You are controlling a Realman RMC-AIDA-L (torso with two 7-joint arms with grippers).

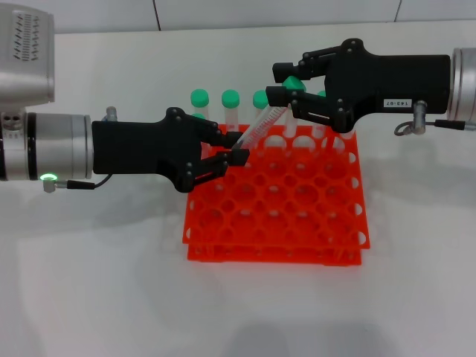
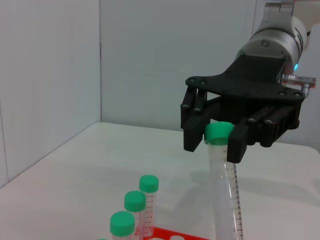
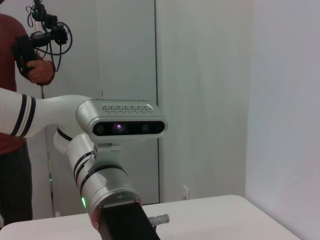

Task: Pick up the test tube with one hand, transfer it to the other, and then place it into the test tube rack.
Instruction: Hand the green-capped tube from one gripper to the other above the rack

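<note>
Above an orange rack (image 1: 275, 204), the left gripper (image 1: 236, 158) grips a tilted tube's (image 1: 260, 123) lower end; the right gripper (image 1: 286, 83) brackets its green cap.

The test tube (image 2: 226, 190) runs off the left wrist view's lower edge.

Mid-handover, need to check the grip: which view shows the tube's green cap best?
The left wrist view: the test tube's green cap sits large between the right claw's fingers. The head view shows the cap small, half hidden by that claw. The right wrist view doesn't show it.
</note>
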